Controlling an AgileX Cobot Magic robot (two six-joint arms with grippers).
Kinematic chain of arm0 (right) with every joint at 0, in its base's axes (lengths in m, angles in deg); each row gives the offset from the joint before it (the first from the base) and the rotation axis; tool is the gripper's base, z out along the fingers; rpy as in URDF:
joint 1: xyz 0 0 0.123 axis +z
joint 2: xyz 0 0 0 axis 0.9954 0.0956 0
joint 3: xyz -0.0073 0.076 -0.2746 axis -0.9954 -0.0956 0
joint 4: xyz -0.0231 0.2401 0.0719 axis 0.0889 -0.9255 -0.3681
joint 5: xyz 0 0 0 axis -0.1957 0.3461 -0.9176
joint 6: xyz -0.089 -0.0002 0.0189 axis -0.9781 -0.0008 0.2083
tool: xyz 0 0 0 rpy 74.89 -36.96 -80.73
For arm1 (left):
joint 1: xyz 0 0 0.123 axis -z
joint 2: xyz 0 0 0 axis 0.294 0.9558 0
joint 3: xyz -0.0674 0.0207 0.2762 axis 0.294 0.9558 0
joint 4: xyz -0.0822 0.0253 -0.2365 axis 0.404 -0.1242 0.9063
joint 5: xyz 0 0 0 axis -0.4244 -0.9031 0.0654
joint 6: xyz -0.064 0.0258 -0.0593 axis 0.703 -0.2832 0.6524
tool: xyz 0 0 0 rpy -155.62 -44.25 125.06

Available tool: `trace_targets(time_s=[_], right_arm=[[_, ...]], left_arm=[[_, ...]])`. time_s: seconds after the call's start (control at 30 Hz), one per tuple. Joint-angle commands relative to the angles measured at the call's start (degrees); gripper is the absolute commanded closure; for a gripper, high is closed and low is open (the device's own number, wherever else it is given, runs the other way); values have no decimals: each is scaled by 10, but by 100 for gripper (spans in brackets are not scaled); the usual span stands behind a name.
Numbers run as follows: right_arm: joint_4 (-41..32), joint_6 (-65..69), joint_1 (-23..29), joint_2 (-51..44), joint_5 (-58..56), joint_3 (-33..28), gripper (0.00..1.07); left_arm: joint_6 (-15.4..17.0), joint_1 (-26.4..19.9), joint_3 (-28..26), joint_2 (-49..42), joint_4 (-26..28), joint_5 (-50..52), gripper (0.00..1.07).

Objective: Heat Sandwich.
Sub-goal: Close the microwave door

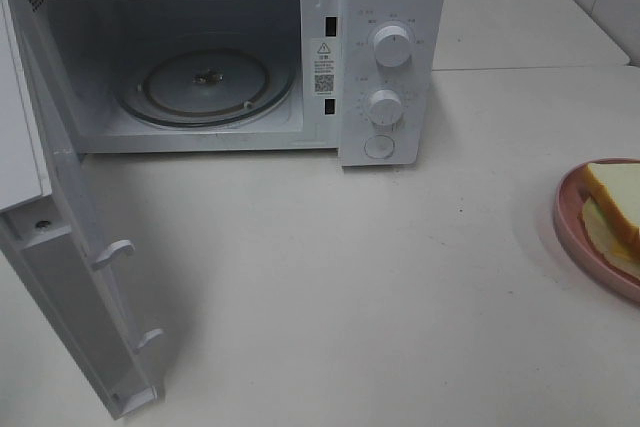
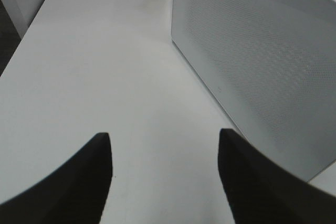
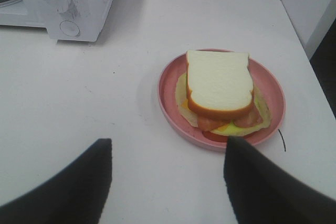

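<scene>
Waiting on its round pink plate [image 3: 170,85] at the right of the white surface [image 1: 350,277], well apart from the white microwave [image 1: 395,77] whose door [image 1: 70,277] hung open for it, sat the small cream-bread sandwich [image 3: 219,85]; we held both end effectors, left [image 2: 165,179] and right [image 3: 167,182], wide and empty.

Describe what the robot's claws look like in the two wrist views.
Only the fingers show. The left claw has two black fingers, broad at the base and tapering to rounded tips, with a smooth matte surface. The right claw looks the same: two plain black tapered fingers. No cables, markings or arm links are visible, and neither arm appears in the high view.
</scene>
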Motion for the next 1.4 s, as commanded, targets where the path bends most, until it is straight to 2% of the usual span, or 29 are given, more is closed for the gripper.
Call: trace_targets(time_s=[0.03,0.13,0.17,0.23,0.63,0.97,1.27,1.4], right_arm=[[0,-1,-2,-14,7,-1,46],[0,-1,-2,-14,7,-1,46],[0,-1,-2,-14,7,-1,46],[0,-1,-2,-14,7,-1,46],[0,-1,-2,-14,7,-1,46],[0,-1,-2,-14,7,-1,46],[0,-1,-2,-14,7,-1,46],[0,-1,-2,-14,7,-1,46]], left_arm=[[2,2,2,-3,-2,10,48],[6,2,2,-3,-2,11,32],[6,2,2,-3,-2,11,32],[6,2,2,-3,-2,11,19],[6,2,-13,-3,-4,42,26],[6,2,-14,42,-61,139,30],[6,2,17,119,-48,230,30],[6,2,52,166,-27,311,33]])
